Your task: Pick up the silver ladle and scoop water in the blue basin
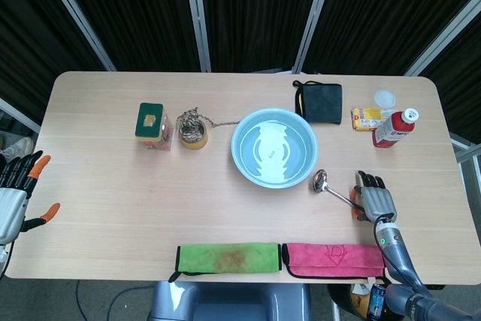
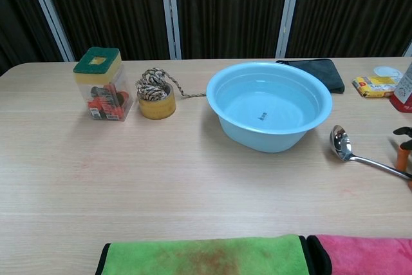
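While the ladle point(image 1: 328, 186) lay on the counter point(image 1: 113, 186) at the basin's point(image 1: 273, 147) four o'clock, right robot hand point(image 1: 373, 202) covered its handle; grasp unclear, scooping undone.

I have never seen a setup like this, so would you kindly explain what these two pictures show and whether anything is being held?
This is a two-armed robot with human-like hands at a wooden table. One picture looks down from its head, the other forward from its chest. The left hand waits open past the table's edge, holding nothing. The right hand sits over the handle end of the silver ladle, which lies on the table beside the blue basin of water. Whether its fingers grip the handle, I cannot tell. Also there: a green cloth and a pink cloth.
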